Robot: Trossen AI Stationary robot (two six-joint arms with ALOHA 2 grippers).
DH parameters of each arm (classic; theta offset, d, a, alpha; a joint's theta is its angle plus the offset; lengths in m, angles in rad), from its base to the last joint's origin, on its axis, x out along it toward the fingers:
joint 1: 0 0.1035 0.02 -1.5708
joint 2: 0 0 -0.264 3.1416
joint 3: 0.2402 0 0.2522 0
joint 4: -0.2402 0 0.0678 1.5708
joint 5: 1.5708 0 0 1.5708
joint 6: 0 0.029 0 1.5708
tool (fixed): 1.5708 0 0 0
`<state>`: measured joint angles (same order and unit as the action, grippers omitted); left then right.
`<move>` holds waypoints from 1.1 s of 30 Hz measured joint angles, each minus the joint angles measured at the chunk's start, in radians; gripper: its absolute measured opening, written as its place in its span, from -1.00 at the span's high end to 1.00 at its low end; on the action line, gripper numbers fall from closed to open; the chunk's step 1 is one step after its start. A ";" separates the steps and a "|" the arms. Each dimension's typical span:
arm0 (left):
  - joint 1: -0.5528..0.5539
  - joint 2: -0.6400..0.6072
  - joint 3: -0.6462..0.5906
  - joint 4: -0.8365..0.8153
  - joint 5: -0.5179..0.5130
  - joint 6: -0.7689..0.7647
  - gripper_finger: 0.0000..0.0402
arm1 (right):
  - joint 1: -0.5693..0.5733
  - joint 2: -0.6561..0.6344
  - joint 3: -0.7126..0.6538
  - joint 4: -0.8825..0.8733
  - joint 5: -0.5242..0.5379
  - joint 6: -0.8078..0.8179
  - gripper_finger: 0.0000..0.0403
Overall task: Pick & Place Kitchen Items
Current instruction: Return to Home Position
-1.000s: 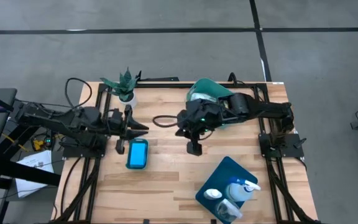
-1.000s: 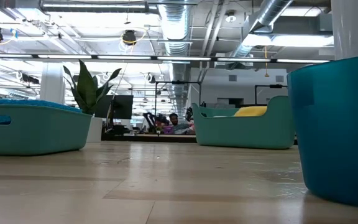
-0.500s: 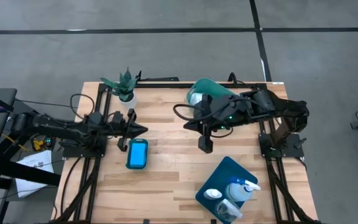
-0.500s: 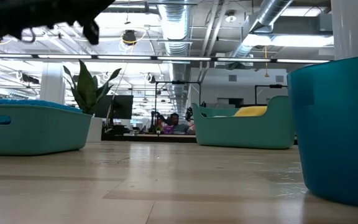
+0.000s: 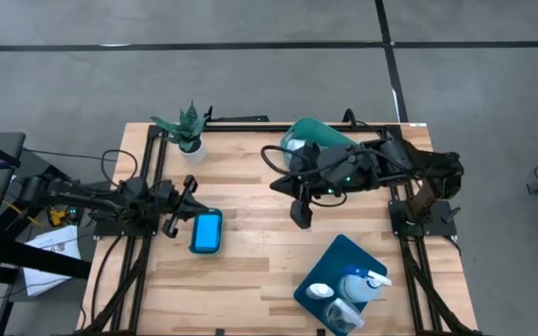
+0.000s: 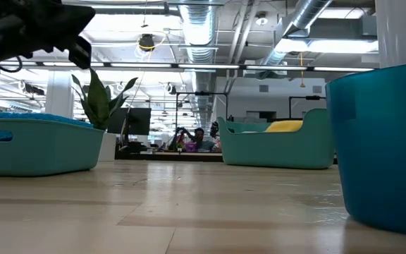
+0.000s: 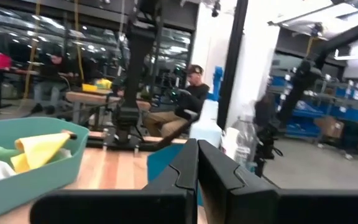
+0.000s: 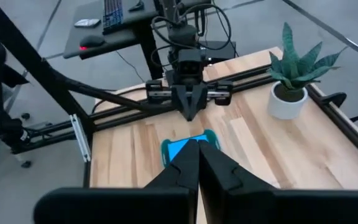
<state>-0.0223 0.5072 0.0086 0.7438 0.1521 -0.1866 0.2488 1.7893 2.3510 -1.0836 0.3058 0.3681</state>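
2 hands closed, empty: L hand (image 7: pixel 197 152), R hand (image 8: pixel 198 152); white bottle (image 6: pixel 400 35) txt illegible.

Left hand (image 5: pixel 185 204) farther back, leftward.

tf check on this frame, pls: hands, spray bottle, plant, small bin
1. Both the left hand and the right hand are shut and hold nothing. True.
2. The spray bottle is held in the right hand. False: it sits in the blue bin.
3. The potted plant stands on the left arm's side of the table. True.
4. The small bin near the left hand is empty. False: a blue sponge lies in it.
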 joint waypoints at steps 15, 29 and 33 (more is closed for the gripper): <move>0.000 -0.277 -0.001 -0.254 0.012 0.074 1.00 | 0.000 0.000 0.000 0.021 0.036 0.043 1.00; 0.001 -0.504 0.003 -0.487 -0.002 0.122 1.00 | -0.017 0.000 0.000 0.023 0.036 0.028 1.00; 0.001 -0.506 0.003 -0.496 -0.038 0.131 1.00 | -0.017 0.000 0.000 0.026 0.035 0.022 1.00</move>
<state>-0.0212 0.0008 0.0116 0.2476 0.1136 -0.0560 0.2317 1.7893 2.3512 -1.0580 0.3408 0.3901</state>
